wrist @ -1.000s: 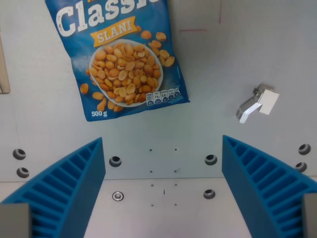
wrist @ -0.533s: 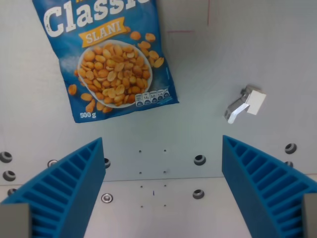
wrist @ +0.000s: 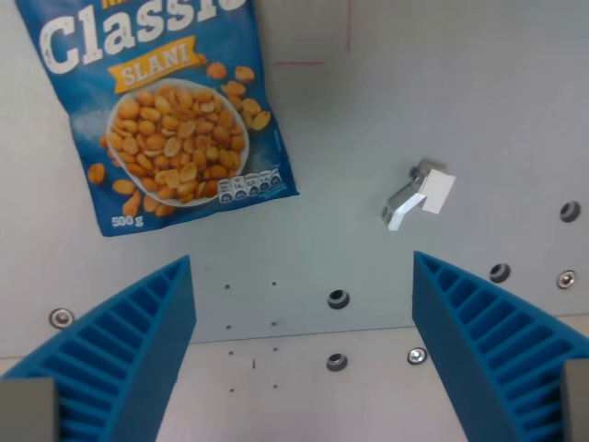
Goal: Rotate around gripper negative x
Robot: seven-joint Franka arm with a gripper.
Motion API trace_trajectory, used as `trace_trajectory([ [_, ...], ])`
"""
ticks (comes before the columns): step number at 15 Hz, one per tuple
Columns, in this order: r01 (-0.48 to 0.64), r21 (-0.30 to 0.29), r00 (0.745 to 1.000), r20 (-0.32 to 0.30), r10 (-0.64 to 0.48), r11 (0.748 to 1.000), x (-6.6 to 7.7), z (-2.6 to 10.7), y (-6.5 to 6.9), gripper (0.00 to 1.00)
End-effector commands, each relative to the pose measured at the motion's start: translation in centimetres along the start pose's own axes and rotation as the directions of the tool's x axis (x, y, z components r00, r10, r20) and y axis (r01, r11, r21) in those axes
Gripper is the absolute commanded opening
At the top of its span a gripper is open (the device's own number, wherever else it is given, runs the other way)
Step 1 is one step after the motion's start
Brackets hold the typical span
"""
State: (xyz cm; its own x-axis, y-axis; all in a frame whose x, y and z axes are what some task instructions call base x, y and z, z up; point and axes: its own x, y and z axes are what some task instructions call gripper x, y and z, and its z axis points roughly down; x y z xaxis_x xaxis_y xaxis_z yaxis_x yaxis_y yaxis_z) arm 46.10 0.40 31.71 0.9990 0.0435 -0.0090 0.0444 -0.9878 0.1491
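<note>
- The gripper (wrist: 304, 354) is seen spread wide, its two blue ribbed fingers (wrist: 120, 354) at the near left and near right of the wrist view, with nothing held between them.
- The task concerns the gripper itself, which hangs over the pale grey table (wrist: 442, 83); no object is required to be grasped.
- The rotation is judged best done as a pure turn about the gripper's own axis, slowly and with the tool point kept fixed, so that no drift across the table is added.
- Height should be kept so that the fingertips are not tipped down onto the surface or onto the bolt holes (wrist: 339, 299) just beyond them.
- The jaws are best left parted as they are.
- At the far left a blue peanut bag (wrist: 156, 120) lies flat and slightly tilted; "Classic", "SLANI" and "500 g" can be read on it, while the small nutrition panel is too fine to read.
- To the right, well apart from the bag, a small white and metal clip (wrist: 419, 193) lies on the table; no writing is seen on it.
</note>
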Motion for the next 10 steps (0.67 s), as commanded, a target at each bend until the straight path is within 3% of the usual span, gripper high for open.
trace_trajectory([
  [1,-0.022,-0.235,1.0,0.001,0.022,0.972,-0.12,-0.3,-0.26,1.0],
  [10,-0.021,-0.35,1.0,0.001,0.022,0.936,-0.12,-0.3,-0.26,1.0],
])
